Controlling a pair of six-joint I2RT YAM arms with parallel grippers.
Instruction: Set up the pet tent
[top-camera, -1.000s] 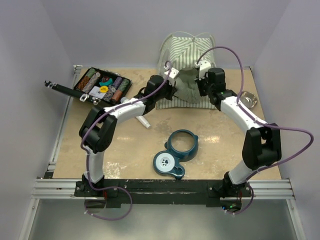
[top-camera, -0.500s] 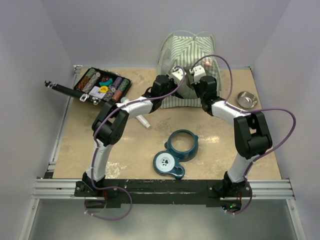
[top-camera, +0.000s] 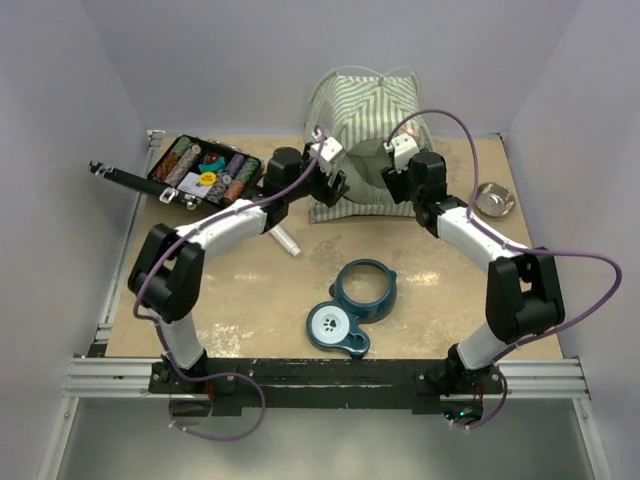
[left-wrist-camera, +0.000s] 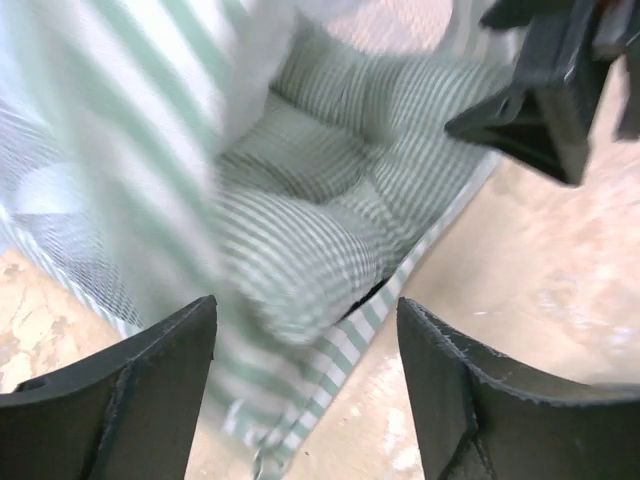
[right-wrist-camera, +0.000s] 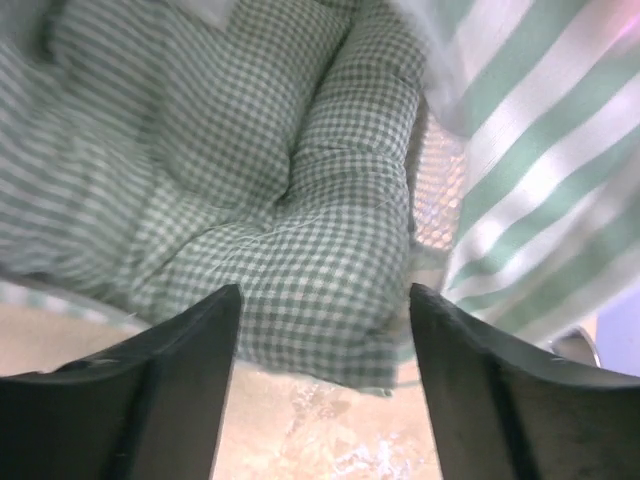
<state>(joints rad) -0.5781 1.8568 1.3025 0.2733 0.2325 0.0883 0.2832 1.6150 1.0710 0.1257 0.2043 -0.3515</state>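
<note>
The pet tent (top-camera: 365, 105) stands upright at the back middle of the table, green-and-white striped, its doorway facing the arms. A green checked cushion (top-camera: 362, 190) lies inside on its floor. My left gripper (top-camera: 336, 186) hovers at the doorway's left edge, open and empty. At the doorway's right edge my right gripper (top-camera: 396, 180) is open and empty too. In the left wrist view the gripper (left-wrist-camera: 305, 385) frames the cushion (left-wrist-camera: 330, 200) and the tent's striped hem (left-wrist-camera: 350, 350). The right wrist view shows that gripper (right-wrist-camera: 325, 385) over the cushion's front edge (right-wrist-camera: 260, 190), the tent wall (right-wrist-camera: 530, 120) to the right.
A black case of poker chips (top-camera: 205, 170) sits at the back left. A teal double-bowl stand (top-camera: 355, 305) lies in the middle foreground. A small metal bowl (top-camera: 495, 198) rests at the right. A short white tube (top-camera: 288, 243) lies under the left arm.
Both grippers have opened, let go of the tent fabric and drawn back to the doorway's sides. The tent still stands in about the same place.
</note>
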